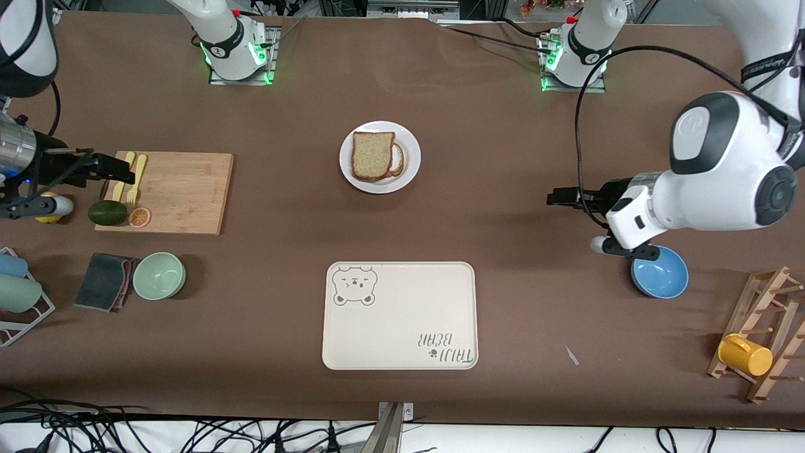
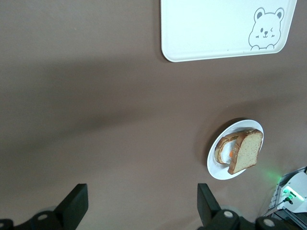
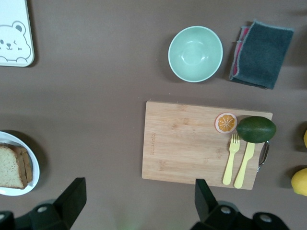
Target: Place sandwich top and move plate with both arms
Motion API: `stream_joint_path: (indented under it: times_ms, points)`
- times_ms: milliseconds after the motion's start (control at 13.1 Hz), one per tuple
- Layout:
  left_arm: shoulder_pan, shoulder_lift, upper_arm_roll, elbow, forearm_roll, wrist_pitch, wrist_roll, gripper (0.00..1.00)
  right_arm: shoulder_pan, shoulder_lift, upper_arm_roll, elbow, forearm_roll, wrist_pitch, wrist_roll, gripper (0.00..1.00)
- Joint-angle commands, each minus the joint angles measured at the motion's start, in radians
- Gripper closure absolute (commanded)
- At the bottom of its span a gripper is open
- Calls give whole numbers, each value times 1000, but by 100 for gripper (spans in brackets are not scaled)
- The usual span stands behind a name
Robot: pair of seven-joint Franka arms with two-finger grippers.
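- The sandwich top (image 1: 373,155) sits on the stack on the plate (image 1: 409,153), upper middle of the front view, nothing touching it.
- The tray (image 1: 400,314) with the bear face is lower centre, nearer the camera than the plate.
- left gripper (image 1: 561,196) hangs at the right of the frame over bare table, fingers (image 2: 76,203) spread wide, holding nothing.
- right gripper (image 1: 113,166) is at the left edge, over the cutting board (image 1: 182,192), fingers (image 3: 204,196) also spread and empty.
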Motion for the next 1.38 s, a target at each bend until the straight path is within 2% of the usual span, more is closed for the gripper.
stream_joint_path:
  times_ms: [0,153,229,306,382,535,688,841,994,1071,1300]
  points:
    - [-31,44,9,11,-109,-5,-26,4,-116,-134,115,-137,-16,65,2,0]
    - [-31,50,9,2,-115,-7,2,31,-144,-157,155,-140,-71,67,1,0]
    - [-39,54,9,-12,-115,-10,17,30,-141,-160,164,-131,-100,67,4,0]
    - [-54,57,9,-36,-117,1,29,12,-139,-171,165,-126,-102,70,7,0]
    - [-72,65,9,-47,-118,21,35,1,-141,-174,164,-125,-96,70,17,0]
    - [-80,65,-5,-104,-135,97,40,1,-136,-172,152,-99,-65,58,65,0]
    - [-69,56,-55,-177,-181,211,64,1,-141,-183,143,-96,-59,23,66,0]
    - [-72,54,-93,-248,-218,321,77,1,-132,-177,106,-96,-4,9,70,0]
    - [-72,57,-118,-285,-223,400,126,0,-132,-165,107,-88,-11,22,71,0]
    - [-72,60,-126,-294,-262,402,173,1,-130,-163,110,-82,-25,20,71,0]
    - [-80,83,-129,-369,-478,405,429,1,-135,-137,107,-68,-24,10,70,0]
